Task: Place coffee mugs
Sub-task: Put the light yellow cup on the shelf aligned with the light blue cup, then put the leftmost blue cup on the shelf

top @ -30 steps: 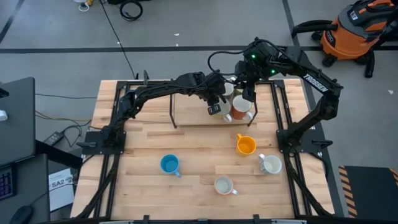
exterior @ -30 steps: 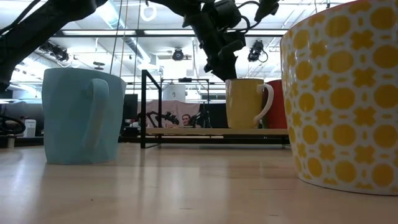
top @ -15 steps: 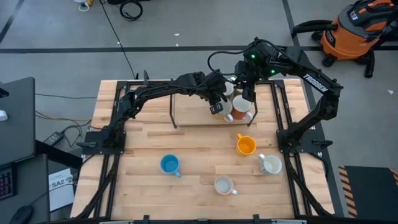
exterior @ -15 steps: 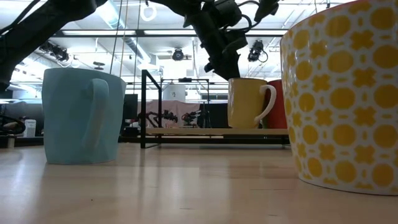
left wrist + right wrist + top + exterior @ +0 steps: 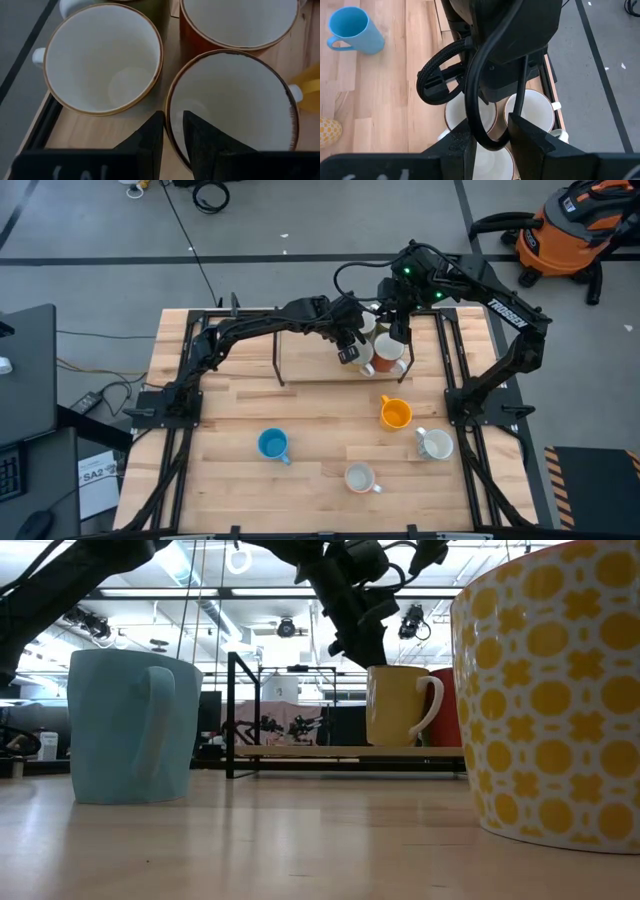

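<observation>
Since a second ago the yellow mug (image 5: 396,706) on the raised wooden shelf (image 5: 310,369) has shifted slightly. Your left gripper (image 5: 171,132) has its jaws nearly shut across a glossy brown-rimmed mug (image 5: 235,105); the right gripper (image 5: 400,330) hovers nearby, and its jaws are part open. Four smooth round mugs, blue mug (image 5: 272,444) leftmost, still wait on the wood-plank surface (image 5: 220,450).

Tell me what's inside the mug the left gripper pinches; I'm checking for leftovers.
The mug shows a bare white inside; the left gripper hides one edge.
</observation>
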{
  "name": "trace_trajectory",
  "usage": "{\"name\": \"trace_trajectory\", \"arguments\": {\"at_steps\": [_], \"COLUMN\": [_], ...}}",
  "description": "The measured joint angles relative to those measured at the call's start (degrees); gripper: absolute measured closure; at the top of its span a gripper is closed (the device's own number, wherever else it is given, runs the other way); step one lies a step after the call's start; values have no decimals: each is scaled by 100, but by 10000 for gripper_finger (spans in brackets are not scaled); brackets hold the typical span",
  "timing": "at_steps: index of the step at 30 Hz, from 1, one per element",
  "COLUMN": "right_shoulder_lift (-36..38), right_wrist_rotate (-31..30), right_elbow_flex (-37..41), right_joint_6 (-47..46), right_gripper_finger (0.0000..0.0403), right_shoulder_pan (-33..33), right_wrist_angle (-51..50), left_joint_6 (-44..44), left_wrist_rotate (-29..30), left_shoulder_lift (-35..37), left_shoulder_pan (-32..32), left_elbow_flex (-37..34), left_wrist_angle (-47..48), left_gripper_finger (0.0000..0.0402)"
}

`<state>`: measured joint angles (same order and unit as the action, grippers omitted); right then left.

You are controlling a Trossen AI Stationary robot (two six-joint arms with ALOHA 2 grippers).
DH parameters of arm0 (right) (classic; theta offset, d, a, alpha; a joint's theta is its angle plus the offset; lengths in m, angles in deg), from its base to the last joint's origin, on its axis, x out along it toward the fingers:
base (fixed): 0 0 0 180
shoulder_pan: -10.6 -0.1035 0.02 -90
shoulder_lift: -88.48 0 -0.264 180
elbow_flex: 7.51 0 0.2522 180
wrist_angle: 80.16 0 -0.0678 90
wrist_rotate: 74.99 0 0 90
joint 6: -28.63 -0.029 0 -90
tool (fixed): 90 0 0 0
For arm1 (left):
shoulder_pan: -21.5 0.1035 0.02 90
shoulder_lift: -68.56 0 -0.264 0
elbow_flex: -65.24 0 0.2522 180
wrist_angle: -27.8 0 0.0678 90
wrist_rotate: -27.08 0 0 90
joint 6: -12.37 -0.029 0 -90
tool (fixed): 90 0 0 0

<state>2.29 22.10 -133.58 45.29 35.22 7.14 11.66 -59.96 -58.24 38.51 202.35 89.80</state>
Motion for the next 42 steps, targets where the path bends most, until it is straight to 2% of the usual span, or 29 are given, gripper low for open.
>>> {"name": "trace_trajectory", "arguments": {"at_steps": [33, 42], "right_shoulder_lift": [0, 0], "right_wrist_rotate": [22, 0], "right_elbow_flex": [-4, -2], "right_joint_6": [-2, -3], "right_gripper_finger": [286, 286], "right_shoulder_pan": [0, 1], "right_wrist_angle": [62, 49], "left_joint_6": [157, 150], "left_wrist_rotate": [100, 22], "left_shoulder_lift": [217, 591], "left_shoulder_pan": [22, 15], "left_elbow_flex": [2, 9], "left_wrist_angle": [279, 985], "left_gripper_finger": [322, 322]}}
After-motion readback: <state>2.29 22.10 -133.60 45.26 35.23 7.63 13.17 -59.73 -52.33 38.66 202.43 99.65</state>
